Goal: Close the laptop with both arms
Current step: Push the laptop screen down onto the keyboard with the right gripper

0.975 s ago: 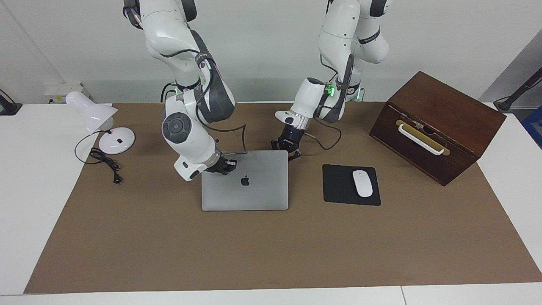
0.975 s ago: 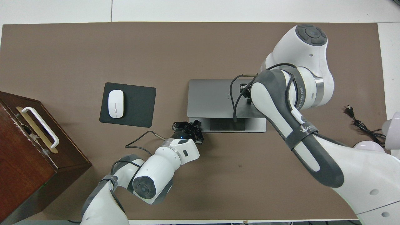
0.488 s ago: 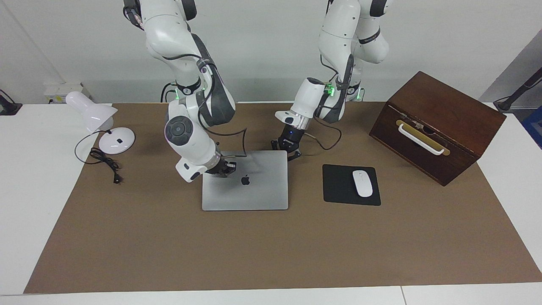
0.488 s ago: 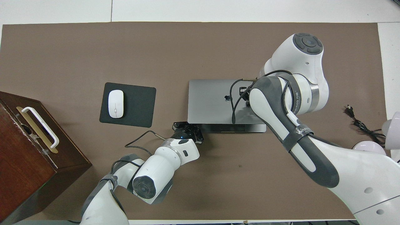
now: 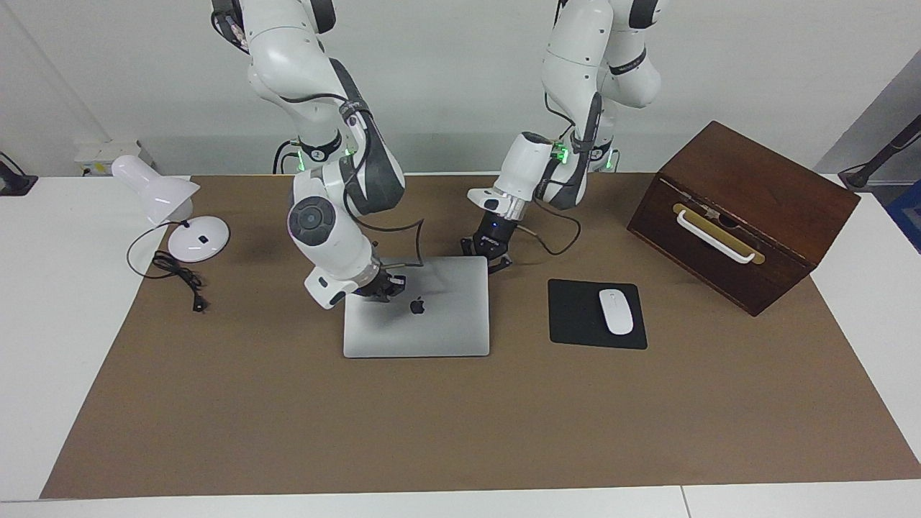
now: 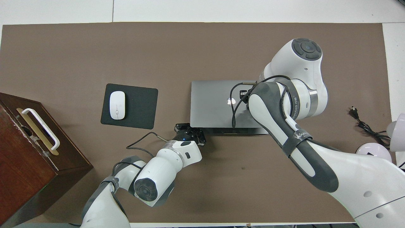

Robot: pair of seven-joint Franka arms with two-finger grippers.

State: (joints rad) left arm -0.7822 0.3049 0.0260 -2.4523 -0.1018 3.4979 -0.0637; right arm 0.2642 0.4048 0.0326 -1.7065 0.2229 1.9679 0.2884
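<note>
The silver-grey laptop (image 5: 432,324) lies mid-table with its apple-logo lid lowered almost flat. In the overhead view (image 6: 212,104) a narrow dark strip of its base still shows along the edge nearer to the robots. My right gripper (image 5: 381,288) rests on the lid beside the logo, toward the right arm's end. In the overhead view (image 6: 243,95) its own arm mostly covers it. My left gripper (image 5: 489,255) is low at the laptop's corner nearest the robots, toward the left arm's end, and also shows in the overhead view (image 6: 190,130).
A black mouse pad (image 5: 575,316) with a white mouse (image 5: 616,311) lies beside the laptop toward the left arm's end. A brown wooden box (image 5: 741,208) with a white handle stands past it. A white desk lamp (image 5: 173,208) and its cord (image 5: 176,273) are at the right arm's end.
The lid has come down further, so less of the base shows in the overhead view. My right gripper has moved down with the lid. My left gripper has stayed at the corner.
</note>
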